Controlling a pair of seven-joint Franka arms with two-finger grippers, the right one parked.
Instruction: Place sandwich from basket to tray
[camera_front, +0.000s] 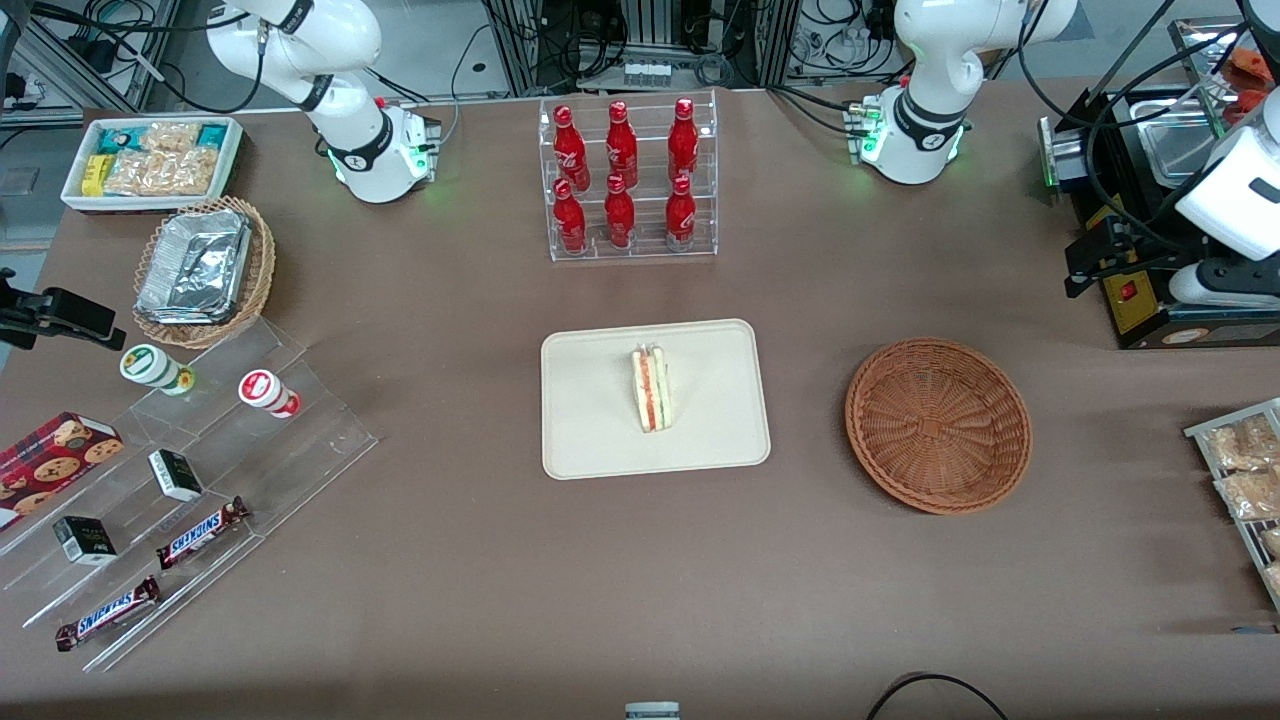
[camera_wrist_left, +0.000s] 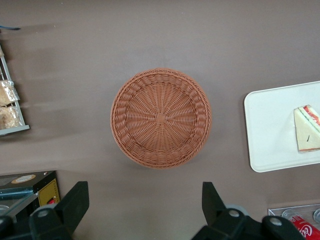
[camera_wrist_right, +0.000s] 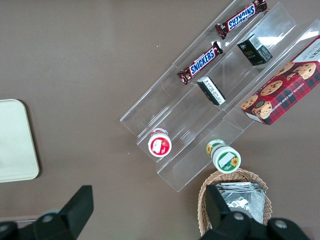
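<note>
Pale triangular sandwich wedge (camera_front: 650, 388) lies on cream rectangular tray (camera_front: 590, 440); round reddish-brown wicker basket (camera_wrist_left: 160, 118) below my gripper (camera_wrist_left: 142, 202) holds nothing; my fingers spread wide, holding nothing. Task judged complete.

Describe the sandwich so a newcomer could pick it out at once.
In front of the clear rack of red bottles lies a flat cream-beige rectangular tray; beside it sits an empty reddish-brown woven wicker basket, with the open left gripper above. The small triangular white-bread sandwich alone stands on the tray, its red, orange and green filling showing.
</note>
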